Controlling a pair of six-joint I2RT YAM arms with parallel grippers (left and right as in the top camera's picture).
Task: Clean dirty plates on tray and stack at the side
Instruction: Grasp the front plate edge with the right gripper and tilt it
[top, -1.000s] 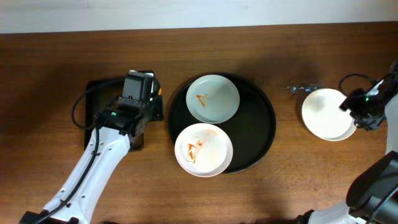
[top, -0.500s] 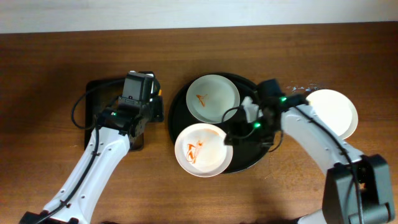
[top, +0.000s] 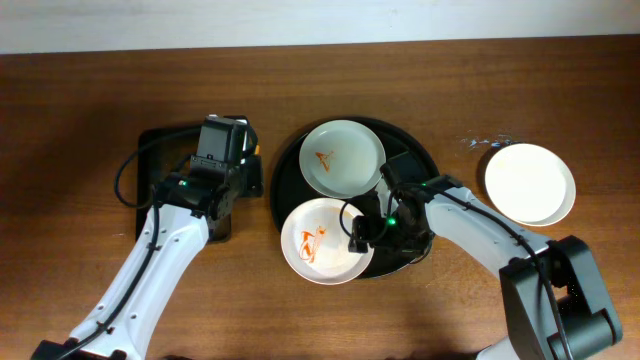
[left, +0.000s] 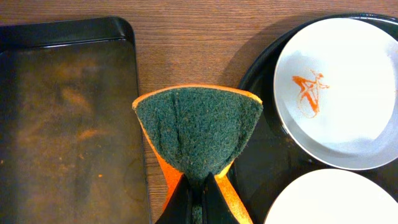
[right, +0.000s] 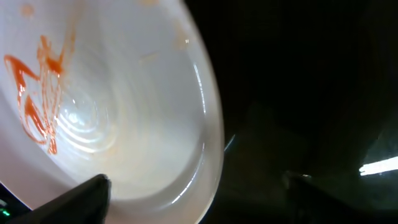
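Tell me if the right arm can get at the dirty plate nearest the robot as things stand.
Probably yes. The right gripper sits at that plate's right rim, jaws open astride it, one over the plate and one over the tray. Nothing lies between them.

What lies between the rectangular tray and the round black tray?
Only a bare strip of wooden table, with the sponge in the left gripper above it; the left wrist view shows this.
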